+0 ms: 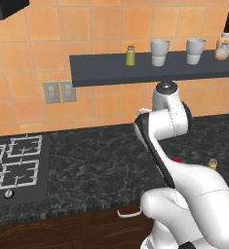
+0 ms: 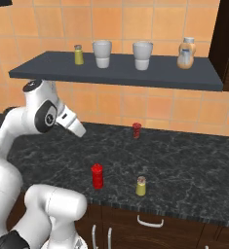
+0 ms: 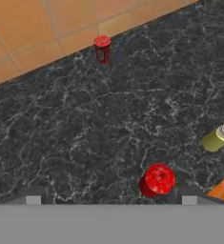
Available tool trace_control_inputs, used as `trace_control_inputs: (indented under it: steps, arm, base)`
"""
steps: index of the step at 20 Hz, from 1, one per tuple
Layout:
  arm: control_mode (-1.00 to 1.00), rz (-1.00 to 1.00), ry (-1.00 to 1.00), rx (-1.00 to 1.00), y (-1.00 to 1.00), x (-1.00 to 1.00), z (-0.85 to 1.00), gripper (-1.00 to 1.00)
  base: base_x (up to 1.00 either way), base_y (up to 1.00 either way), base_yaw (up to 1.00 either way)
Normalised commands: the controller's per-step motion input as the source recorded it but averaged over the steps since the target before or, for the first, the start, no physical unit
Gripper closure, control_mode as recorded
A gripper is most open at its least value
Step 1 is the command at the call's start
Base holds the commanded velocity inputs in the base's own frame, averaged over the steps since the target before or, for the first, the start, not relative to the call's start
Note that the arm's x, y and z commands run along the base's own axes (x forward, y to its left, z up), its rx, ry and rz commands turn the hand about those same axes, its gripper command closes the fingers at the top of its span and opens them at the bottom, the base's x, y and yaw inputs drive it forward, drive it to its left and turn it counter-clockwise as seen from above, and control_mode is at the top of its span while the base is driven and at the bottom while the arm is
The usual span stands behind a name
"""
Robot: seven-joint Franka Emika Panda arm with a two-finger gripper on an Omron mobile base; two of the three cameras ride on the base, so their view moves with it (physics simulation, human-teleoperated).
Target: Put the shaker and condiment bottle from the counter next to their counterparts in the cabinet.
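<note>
Lighting's flat and even everywhere, typical render look, with no obvious light source and no hard glare. The orange tile wall (image 2: 135,19) reads bright, the black marbled tabletop (image 2: 184,165) stays dark but its veins are clear. Only a soft darker band sits under the shelf (image 2: 121,73). Everything's a bit low-res and soft, edges jaggy, mushiest in the hand view. No lens distortion at the borders.

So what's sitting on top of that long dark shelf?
On the shelf stand a yellow-green shaker, two grey cups, and a tan-orange bottle with a white cap. Nothing there is hidden.
</note>
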Motion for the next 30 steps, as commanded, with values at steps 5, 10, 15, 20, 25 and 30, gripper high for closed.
trace_control_inputs:
  steps: [5,10,15,20,25,30]
  arm:
    - [-1.0,-0.39,-0.01,-0.28,-0.01,0.0,-0.89,-1.0]
    - [-1.0,-0.39,0.0,-0.35,-0.01,0.0,-1.0,-1.0]
    - [-1.0,-0.36,0.0,-0.25,0.0,0.0,-0.85,-1.0]
    - [-1.0,-0.1,0.0,-0.01,0.0,0.0,-0.12,-1.0]
    - [-1.0,-0.11,-0.1,-0.12,-0.08,0.0,-0.34,-1.0]
    - [-1.0,-0.02,-0.03,-0.03,-0.03,0.0,-0.08,-1.0]
  base:
    - [0.0,0.0,0.0]
    - [0.0,0.0,0.0]
    - [0.0,0.0,0.0]
    - [0.0,0.0,0.0]
    - [0.0,0.0,0.0]
    - [0.0,0.0,0.0]
